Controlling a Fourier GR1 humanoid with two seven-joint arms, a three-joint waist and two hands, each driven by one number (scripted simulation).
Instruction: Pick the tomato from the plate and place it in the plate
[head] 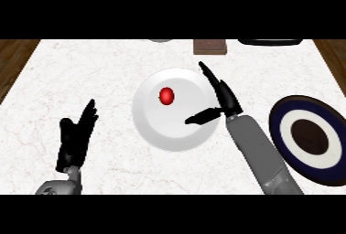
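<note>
Now, right hand [222, 93] open, fingers straight, over white plate's [152, 125] right rim, thumb above the plate, not touching tomato [166, 95]. Tomato sits on white plate, mid-counter. Navy-ringed plate [283, 132] at right edge. Left hand [74, 135] open, resting near front-left corner.

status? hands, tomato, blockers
Right hand open over white plate's right rim, short of tomato. Left hand open, resting at left. Tomato on white plate; path to dark ringed plate unobstructed.

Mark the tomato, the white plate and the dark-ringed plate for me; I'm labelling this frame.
tomato [166, 95], head view, centre of its red skin.
white plate [165, 130], head view, bare near part.
dark-ringed plate [287, 114], head view, left rim.
</note>
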